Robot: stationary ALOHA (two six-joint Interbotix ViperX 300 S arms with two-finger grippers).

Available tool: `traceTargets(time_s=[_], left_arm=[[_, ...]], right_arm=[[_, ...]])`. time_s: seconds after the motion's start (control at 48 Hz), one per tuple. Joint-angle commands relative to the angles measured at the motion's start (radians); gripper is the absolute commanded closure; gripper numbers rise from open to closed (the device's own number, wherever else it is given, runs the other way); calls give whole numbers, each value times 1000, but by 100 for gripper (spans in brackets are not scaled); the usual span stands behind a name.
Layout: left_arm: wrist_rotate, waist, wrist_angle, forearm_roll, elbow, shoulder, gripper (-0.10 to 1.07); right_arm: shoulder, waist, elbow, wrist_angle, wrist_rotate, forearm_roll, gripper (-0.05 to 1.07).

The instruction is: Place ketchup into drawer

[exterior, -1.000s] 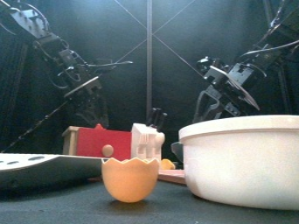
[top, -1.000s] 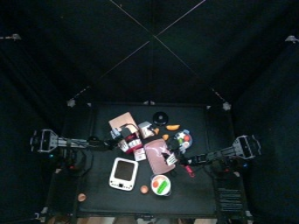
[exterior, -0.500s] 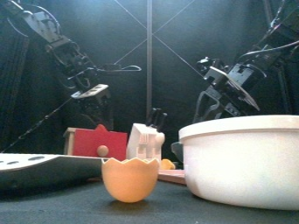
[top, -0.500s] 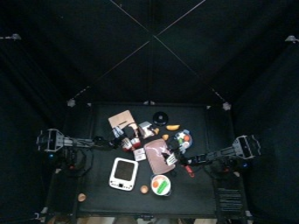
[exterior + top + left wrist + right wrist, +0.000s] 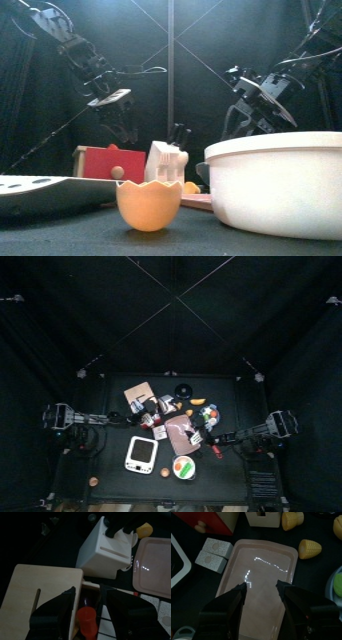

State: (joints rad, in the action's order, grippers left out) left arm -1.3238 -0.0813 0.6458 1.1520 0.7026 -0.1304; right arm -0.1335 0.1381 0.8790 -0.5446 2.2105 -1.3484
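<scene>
The red ketchup [image 5: 87,619] lies in the pulled-out drawer, right beside the light wooden top of the drawer unit [image 5: 40,587]. From above, the drawer unit [image 5: 139,393] stands at the table's back left. My left gripper [image 5: 90,594] hangs open above the ketchup, with a jaw on either side and neither touching it. In the front view the left gripper [image 5: 112,100] is raised well above the table. My right gripper [image 5: 261,587] is open over a pink tray [image 5: 258,567] and holds nothing.
A white box [image 5: 107,547] stands next to the drawer unit. Near the front edge are a large white bowl [image 5: 281,185], an orange egg cup [image 5: 147,205] and a white keypad device [image 5: 140,453]. Yellow pieces [image 5: 310,548] and pale cubes [image 5: 214,552] lie around the tray.
My left gripper has moved slightly toward the middle, staying open. The right arm has not moved.
</scene>
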Motion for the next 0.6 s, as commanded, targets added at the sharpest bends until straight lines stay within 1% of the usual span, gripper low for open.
traceTargets(time_s=[0.0,0.104,0.208,0.333,0.583], left_arm=[[0,18,6,-21,6,-29,16],[0,21,15,-54,29,-41,17],[-2,21,35,-67,51,-49,17],[0,23,57,-69,58,-52,17],[-2,23,63,-80,63,-40,17]], right_arm=[[-14,-5,-17,-2,0,-2,16],[-12,-5,-20,-2,0,-2,16],[-11,-5,-20,-2,0,-2,16],[-9,-5,-20,-2,0,-3,16],[-8,-6,-20,-2,0,-3,16]])
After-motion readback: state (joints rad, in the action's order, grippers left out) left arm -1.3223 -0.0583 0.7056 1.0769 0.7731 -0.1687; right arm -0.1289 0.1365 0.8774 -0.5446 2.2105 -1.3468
